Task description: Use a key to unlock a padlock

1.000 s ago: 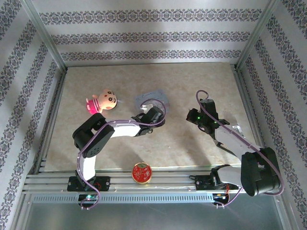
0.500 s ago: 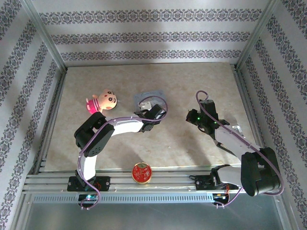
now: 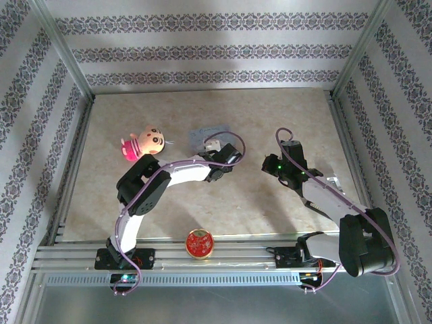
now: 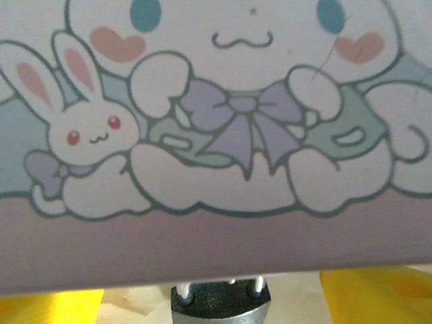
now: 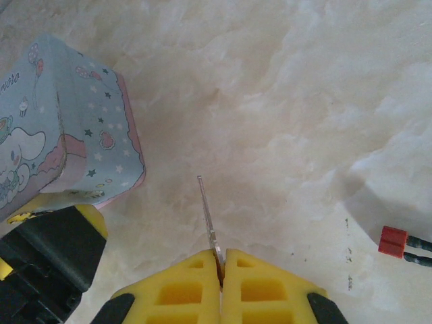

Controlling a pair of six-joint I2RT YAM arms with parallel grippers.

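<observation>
The padlock [image 4: 219, 302], dark on top with a silver body, sits low in the left wrist view. Its two shackle legs run up behind the lower edge of a pastel cartoon box [image 4: 223, 135]. My left gripper [image 4: 216, 307] is open. Its yellow fingers [image 4: 47, 307] stand wide on either side of the padlock, with bare table between. From above, that gripper [image 3: 214, 151] is pressed against the box [image 3: 209, 133]. My right gripper [image 5: 221, 260] is shut on the thin key [image 5: 208, 212], whose blade points forward over bare table, to the right of the box [image 5: 67, 128].
A pink doll [image 3: 144, 142] lies left of the box. A round red tin [image 3: 200, 244] sits by the near rail. A red connector on a cable [image 5: 393, 241] lies to the right of my right gripper [image 3: 271, 164]. Metal frame rails border the table.
The left arm has kept its gripper nearly in place, its elbow swinging right, and the box has shifted back a little. The right arm has stayed in place with the key.
</observation>
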